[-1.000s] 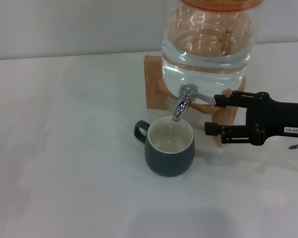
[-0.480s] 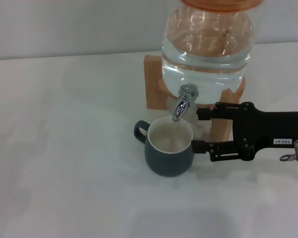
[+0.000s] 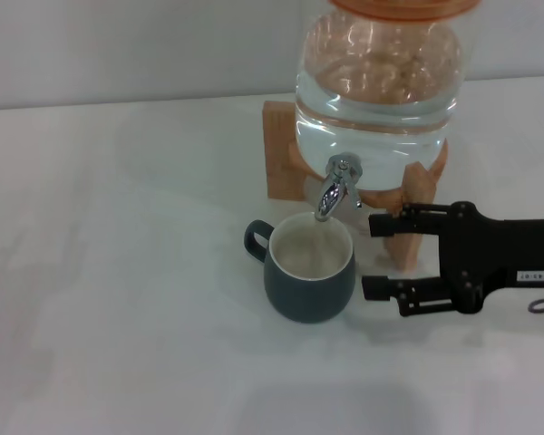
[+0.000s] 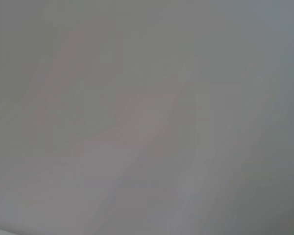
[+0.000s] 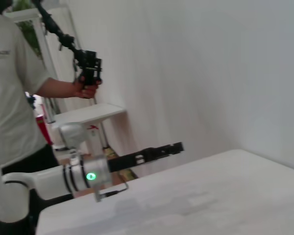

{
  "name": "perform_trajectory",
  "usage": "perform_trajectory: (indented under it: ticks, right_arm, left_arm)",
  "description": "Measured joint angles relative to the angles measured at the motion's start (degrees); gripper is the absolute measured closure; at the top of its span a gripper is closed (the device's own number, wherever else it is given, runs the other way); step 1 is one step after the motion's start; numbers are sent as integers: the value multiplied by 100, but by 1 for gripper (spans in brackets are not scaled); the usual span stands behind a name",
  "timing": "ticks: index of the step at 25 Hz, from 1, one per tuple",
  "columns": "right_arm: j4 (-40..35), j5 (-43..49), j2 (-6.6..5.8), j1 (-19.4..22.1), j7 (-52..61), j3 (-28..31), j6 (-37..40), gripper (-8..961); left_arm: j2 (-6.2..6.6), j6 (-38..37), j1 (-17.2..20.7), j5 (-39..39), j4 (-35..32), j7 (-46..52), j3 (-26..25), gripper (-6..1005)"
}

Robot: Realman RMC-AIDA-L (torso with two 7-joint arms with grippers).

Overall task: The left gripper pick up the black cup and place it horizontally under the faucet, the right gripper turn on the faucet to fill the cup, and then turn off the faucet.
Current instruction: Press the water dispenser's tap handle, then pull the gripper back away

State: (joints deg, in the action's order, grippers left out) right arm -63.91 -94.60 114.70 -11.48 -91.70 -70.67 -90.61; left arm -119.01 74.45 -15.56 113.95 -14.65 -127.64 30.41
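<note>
The black cup (image 3: 310, 267) stands upright on the white table, handle to the left, right under the spout of the chrome faucet (image 3: 335, 190). The faucet sits on a clear water jar (image 3: 378, 91) in a wooden stand (image 3: 281, 149). My right gripper (image 3: 368, 256) is open and empty just right of the cup. Its upper jaw is level with the spout and its lower jaw is beside the cup's wall, touching neither. My left gripper (image 5: 154, 152) shows only in the right wrist view, held off the table's far side on its arm with a green light (image 5: 90, 176).
The white table (image 3: 118, 272) spreads out to the left of the cup. A person (image 5: 14, 98) holding a handheld device stands beyond the table near the left arm. The left wrist view shows only a plain grey surface.
My right gripper swept left against the faucet lever, then drew back right and toward me. The lever no longer sticks out to the right. The cup has not moved.
</note>
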Motion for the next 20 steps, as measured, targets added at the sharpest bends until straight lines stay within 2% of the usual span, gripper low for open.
perform_trajectory:
  ticks: [4, 11, 20]
  right_arm:
    - [-7, -13, 12, 7, 1, -71, -95, 131]
    - [-50, -233, 33, -45, 27, -601, -75, 131]
    - [-338, -385, 44, -78, 142, -1370, 669, 131]
  left_arm:
    - [0, 3, -13, 0, -2, -7, 4, 390]
    - [0, 7, -12, -3, -6, -13, 8, 390]
    - [-9, 36, 25, -3, -2, -15, 0, 390]
